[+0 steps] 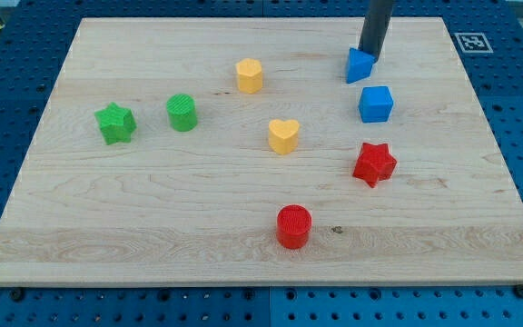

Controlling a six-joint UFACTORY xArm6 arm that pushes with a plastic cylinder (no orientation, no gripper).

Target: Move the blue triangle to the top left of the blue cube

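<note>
Camera view: my tip (369, 57) touches the blue triangle (359, 65)'s top-right; blue cube (375, 104) just below.

Just a pale wooden board (152, 209) sitting on a blue perforated table (16, 82), fairly even lighting all over.

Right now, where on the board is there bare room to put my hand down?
Free: the bottom-left wood below the green star and left of the red cylinder; also the top-left corner. Crowded: the right, where my tip touches the blue triangle above the blue cube.
</note>
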